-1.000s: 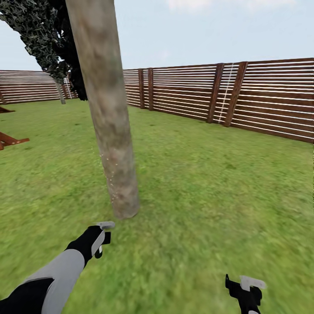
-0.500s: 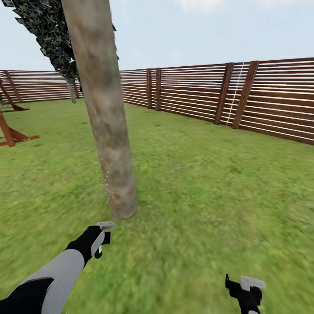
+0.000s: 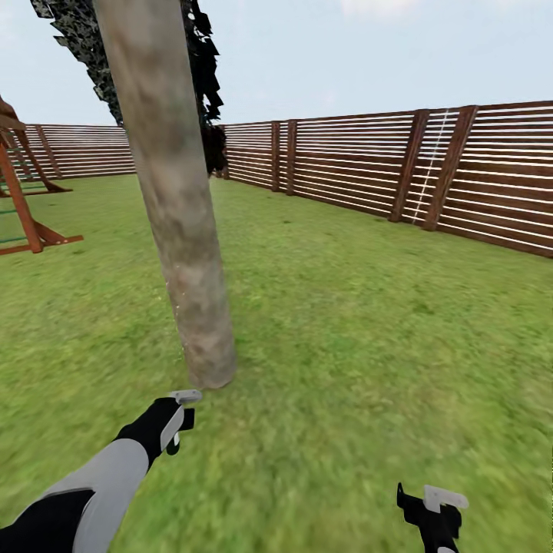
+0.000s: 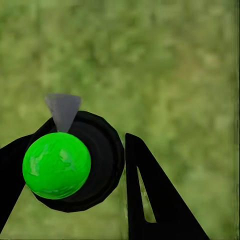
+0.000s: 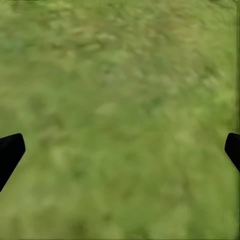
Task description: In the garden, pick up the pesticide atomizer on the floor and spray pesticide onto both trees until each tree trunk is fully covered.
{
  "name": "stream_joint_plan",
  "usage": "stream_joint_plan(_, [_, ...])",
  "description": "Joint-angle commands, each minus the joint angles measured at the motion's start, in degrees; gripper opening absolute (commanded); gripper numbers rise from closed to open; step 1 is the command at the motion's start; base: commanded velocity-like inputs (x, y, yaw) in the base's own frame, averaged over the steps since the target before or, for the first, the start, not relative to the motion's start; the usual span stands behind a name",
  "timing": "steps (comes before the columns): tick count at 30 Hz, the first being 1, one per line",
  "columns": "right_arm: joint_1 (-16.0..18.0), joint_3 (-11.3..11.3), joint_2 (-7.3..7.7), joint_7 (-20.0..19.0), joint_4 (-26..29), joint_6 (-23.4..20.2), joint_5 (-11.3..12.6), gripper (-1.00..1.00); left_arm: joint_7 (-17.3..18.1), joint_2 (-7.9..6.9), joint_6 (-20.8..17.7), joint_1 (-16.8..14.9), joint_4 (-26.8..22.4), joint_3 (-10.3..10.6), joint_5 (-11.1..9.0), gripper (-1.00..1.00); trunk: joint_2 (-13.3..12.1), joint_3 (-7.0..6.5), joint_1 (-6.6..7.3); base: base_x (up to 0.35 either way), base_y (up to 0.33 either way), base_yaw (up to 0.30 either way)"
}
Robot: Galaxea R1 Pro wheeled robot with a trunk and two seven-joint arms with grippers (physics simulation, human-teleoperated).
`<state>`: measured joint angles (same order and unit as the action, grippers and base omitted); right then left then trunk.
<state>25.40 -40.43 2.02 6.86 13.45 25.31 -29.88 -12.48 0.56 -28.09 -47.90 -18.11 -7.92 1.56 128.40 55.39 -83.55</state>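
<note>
A thick, pale grey-beige mottled tree trunk [image 3: 180, 230] rises from the grass floor [image 3: 369, 330] just ahead of my left hand, with dark jagged foliage [image 3: 84, 38] at the top. My left gripper [image 3: 180, 421] is a short way in front of the trunk's base, shut on the pesticide atomizer [image 3: 187, 397], whose pale grey head points at the trunk. The left wrist view looks at the atomizer [image 4: 57, 165] end-on: a black round body with a green cap, held by my left gripper [image 4: 90, 137]. My right gripper [image 3: 435, 513] hangs low at the right, and the right wrist view shows it [image 5: 123, 145] open over bare grass.
A brown slatted fence [image 3: 430, 177] runs along the back and right of the lawn. A red-brown wooden play frame [image 3: 23, 207] stands at the far left. More dark foliage [image 3: 215, 146] shows behind the trunk. Open grass stretches to the right of the tree.
The camera has swung round the tree: the fence slid right in the picture and the wooden frame came into view at the left. Both arms keep their pose.
</note>
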Motion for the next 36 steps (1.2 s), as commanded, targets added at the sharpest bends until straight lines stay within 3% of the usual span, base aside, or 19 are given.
stream_joint_plan(1, [0.0, 0.0, 0.00, 0.0, 0.0, 0.0, 0.0, 1.00, 0.0, 0.02, 0.0, 0.0, 0.0, 0.0, 0.0, -1.00, 0.0, 0.00, 0.00, 0.019, -0.281, 0.158])
stream_joint_plan(13, [0.0, 0.0, 0.00, 0.0, 0.0, 0.0, 0.0, 1.00, 0.1, 0.08, 0.1, 0.0, 0.0, 0.0, 0.0, -1.00, 0.0, 0.00, 0.00, 0.001, -0.282, 0.260])
stream_joint_plan(21, [0.0, 0.0, 0.15, 0.0, 0.0, 0.0, -0.1, 1.00, 0.1, -0.02, 0.1, 0.0, 0.0, 0.0, 0.0, -1.00, 0.0, 0.00, 0.00, 0.022, -0.288, 0.020])
stream_joint_plan(31, [-0.1, 0.0, 0.47, -0.1, 0.1, 0.0, -0.1, 1.00, 0.2, -0.51, 0.0, 0.0, 0.2, 0.0, 0.0, -1.00, 0.0, 0.00, 0.00, 0.229, -0.235, 0.000])
stream_joint_plan(34, [-0.1, 0.0, 0.36, -0.1, 0.1, 0.0, -0.1, 1.00, 0.1, 0.21, 0.1, 0.0, 0.3, 0.3, 0.1, -1.00, 0.0, 0.00, 0.00, 0.050, -0.042, 0.000])
stream_joint_plan(36, [-0.1, 0.0, 0.25, -0.1, 0.0, 0.0, -0.1, 1.00, 0.2, 1.75, 0.2, 0.0, 0.3, 0.4, 0.3, -1.00, 0.0, 0.00, 0.00, 0.007, -0.006, 0.000])
